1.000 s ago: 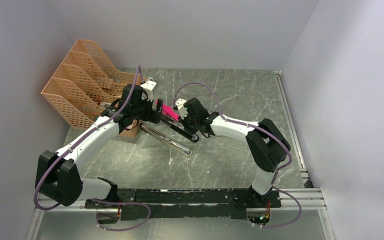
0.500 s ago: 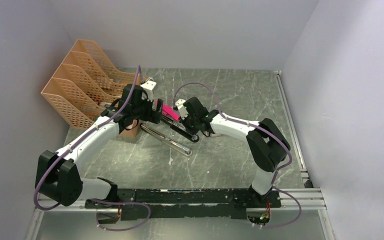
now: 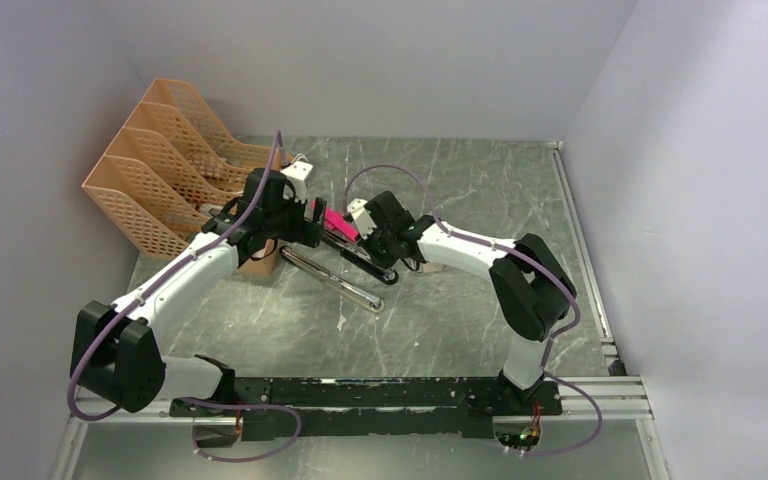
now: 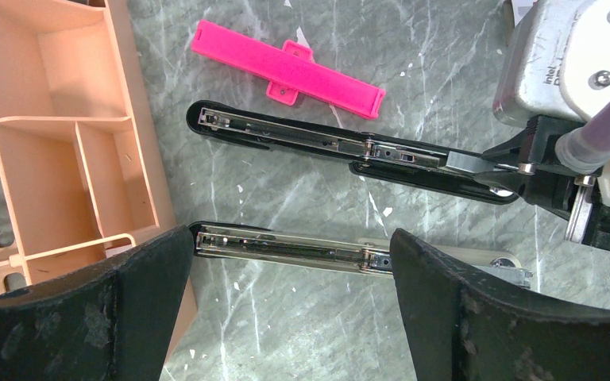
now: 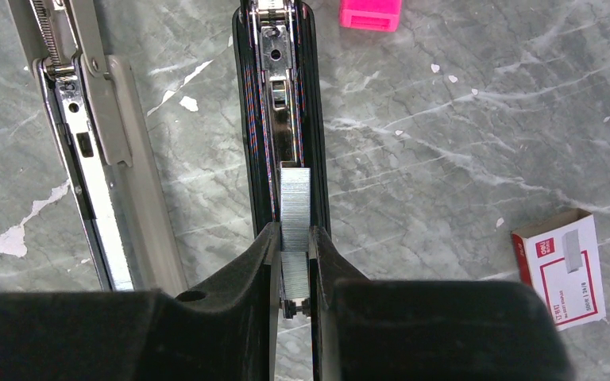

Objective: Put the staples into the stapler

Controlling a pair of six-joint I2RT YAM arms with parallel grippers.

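Right wrist view, right gripper [image 5: 294, 238] pinched narrowly on short silvery strip of staples [image 5: 294, 198], strip lined up over the shiny rail of long black desk stapler [image 5: 276, 119], small white red-printed cardboard box [image 5: 569, 266] well apart on the table, left gripper [image 4: 290, 242] spread wide, holding nothing

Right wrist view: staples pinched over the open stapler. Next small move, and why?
Probably ease the right pincer straight down to seat the staples in the stapler, then let go. The strip is clamped in the pincer, lies lengthwise in line with the stapler's open channel, and seems to sit just above it.
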